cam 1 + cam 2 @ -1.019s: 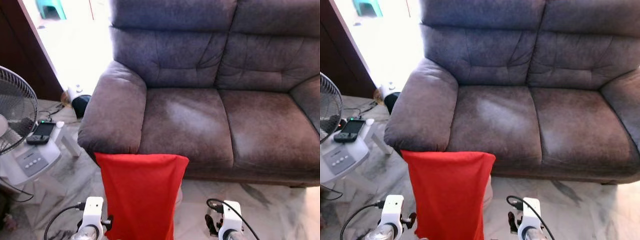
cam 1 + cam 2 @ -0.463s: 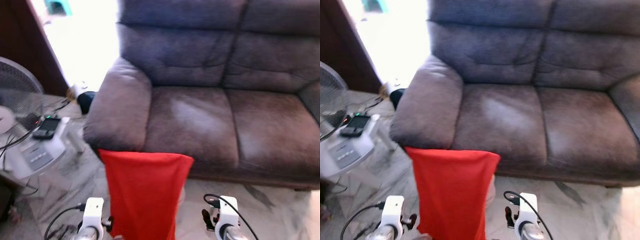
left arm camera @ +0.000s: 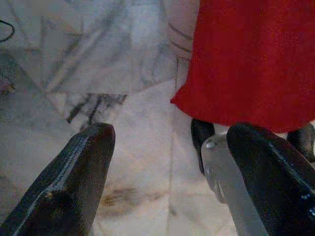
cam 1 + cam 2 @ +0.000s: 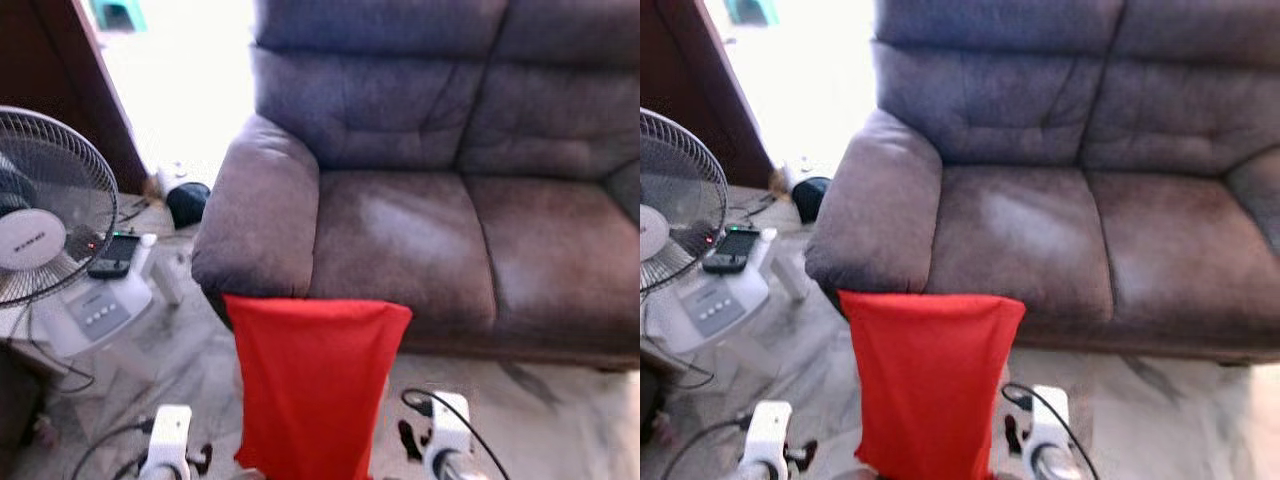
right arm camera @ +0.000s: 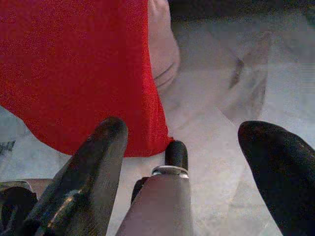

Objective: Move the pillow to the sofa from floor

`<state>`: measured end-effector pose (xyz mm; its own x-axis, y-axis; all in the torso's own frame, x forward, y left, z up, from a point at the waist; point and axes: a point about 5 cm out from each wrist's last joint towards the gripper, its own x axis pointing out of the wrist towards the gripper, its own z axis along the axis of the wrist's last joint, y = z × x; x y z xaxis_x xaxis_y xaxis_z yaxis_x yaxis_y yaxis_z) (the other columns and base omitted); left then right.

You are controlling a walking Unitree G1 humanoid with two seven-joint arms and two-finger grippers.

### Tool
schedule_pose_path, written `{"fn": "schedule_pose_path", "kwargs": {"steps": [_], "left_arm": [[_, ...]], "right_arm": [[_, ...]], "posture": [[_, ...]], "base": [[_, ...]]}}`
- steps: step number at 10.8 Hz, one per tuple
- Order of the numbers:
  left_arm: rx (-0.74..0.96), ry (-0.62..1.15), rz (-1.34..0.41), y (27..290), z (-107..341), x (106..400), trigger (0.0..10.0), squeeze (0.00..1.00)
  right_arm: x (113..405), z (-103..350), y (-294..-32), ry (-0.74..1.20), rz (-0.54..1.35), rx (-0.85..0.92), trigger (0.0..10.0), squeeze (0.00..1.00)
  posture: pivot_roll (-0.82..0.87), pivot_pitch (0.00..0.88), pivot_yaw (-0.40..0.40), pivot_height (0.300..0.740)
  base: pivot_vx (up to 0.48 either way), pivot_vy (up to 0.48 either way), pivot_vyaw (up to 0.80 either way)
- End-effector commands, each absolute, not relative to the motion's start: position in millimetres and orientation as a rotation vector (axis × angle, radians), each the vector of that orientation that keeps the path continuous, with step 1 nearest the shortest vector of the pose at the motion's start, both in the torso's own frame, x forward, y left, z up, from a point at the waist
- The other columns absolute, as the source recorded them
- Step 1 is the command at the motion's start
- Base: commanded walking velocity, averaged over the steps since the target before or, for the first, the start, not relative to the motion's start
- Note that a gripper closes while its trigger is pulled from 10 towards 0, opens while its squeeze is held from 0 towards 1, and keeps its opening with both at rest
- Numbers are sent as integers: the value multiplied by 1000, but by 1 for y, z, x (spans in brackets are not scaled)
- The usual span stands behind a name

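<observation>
The robot has edged leftward; the red pillow (image 4: 312, 385) stays upright before the sofa (image 4: 420, 210). Left hand (image 3: 172, 172) and right hand (image 5: 197, 167) both spread, nothing gripped yet.

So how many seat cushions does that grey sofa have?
2 in view: the left seat cushion beside the padded armrest, and the right seat cushion next to it. The grey fabric sofa runs past the frame edge, so more may be hidden.

I can't see the lower end of the red fabric-covered pillow (image 4: 310, 385); the head views' bottom edge cuts it off, along with both arms past the white wrist housings. The grey suede two-seat sofa (image 4: 420, 220) runs off the right edge. The white pedestal fan (image 4: 45, 215) is clipped at left. Head views are slightly soft.
</observation>
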<state>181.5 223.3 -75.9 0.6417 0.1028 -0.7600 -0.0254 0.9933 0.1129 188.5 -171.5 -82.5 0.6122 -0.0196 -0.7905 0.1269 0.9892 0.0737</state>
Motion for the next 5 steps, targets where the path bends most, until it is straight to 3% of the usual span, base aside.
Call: {"fn": "schedule_pose_path", "kwargs": {"steps": [1,5], "left_arm": [[93,900,66,223,-80,173,10000,0],[91,904,43,207,-84,173,10000,0]], "right_arm": [[184,-84,-175,915,-98,137,10000,0],[181,-85,-176,923,-97,133,10000,0]], "posture": [[4,91,-26,740],[8,73,-22,740]], "base": [[0,0,0],[0,0,0]]}}
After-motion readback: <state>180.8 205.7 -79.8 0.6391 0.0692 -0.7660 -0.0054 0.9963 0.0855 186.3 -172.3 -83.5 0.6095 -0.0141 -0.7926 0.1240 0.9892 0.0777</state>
